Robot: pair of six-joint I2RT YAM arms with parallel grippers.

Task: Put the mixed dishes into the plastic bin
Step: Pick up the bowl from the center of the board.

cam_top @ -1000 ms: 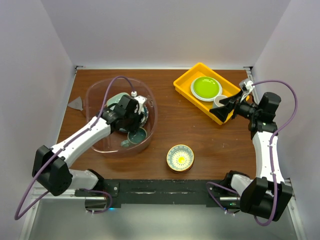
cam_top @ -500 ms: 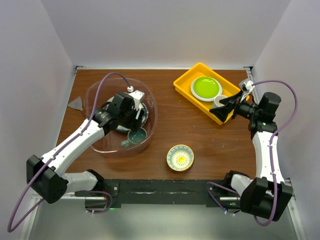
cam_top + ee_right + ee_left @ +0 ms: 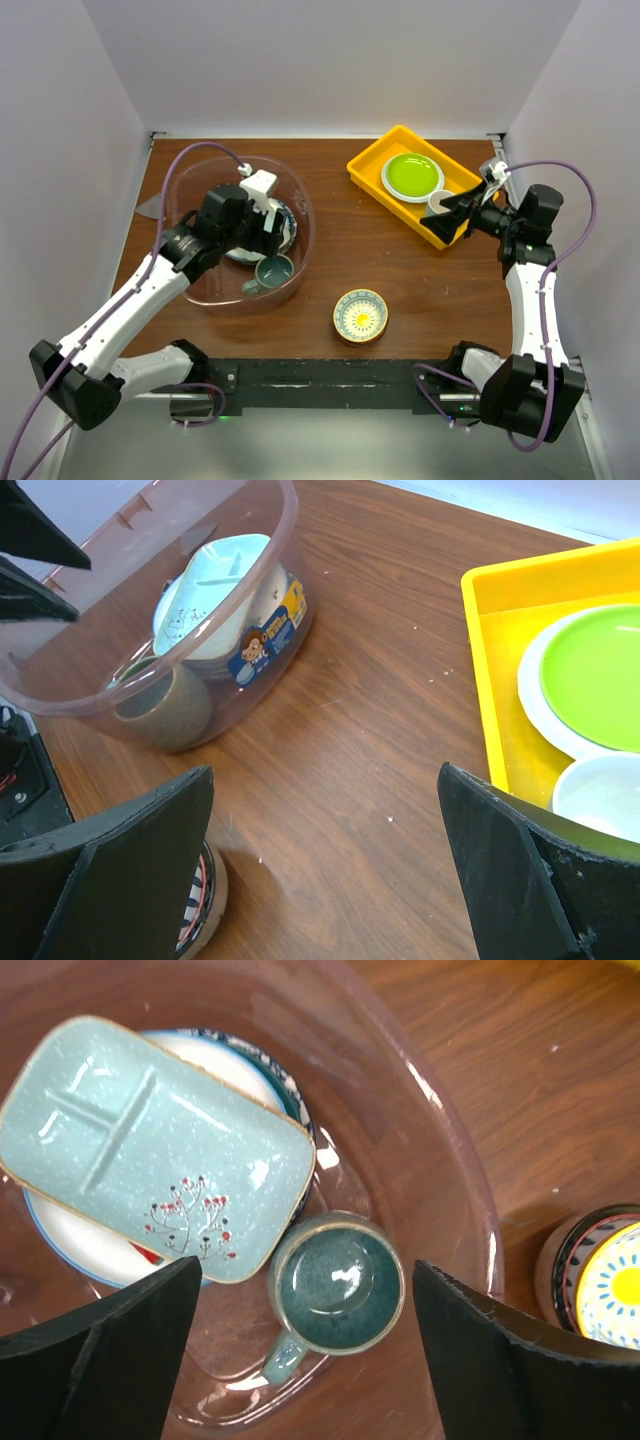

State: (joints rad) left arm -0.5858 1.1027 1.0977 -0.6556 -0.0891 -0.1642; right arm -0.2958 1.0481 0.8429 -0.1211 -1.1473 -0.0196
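**Dishes in the bin, one bowl out on the wood**

The left gripper hangs over the plastic bin, jaws spread and empty. Below it, a mint dish lies on a plate, beside a teal mug. The right gripper, also spread wide, hovers by the yellow tray. A patterned bowl sits on the brown wooden table, well apart from both grippers. White walls surround the table.

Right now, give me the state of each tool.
Left tool: open, holding nothing, above the plastic bin.
Right tool: open, holding nothing.
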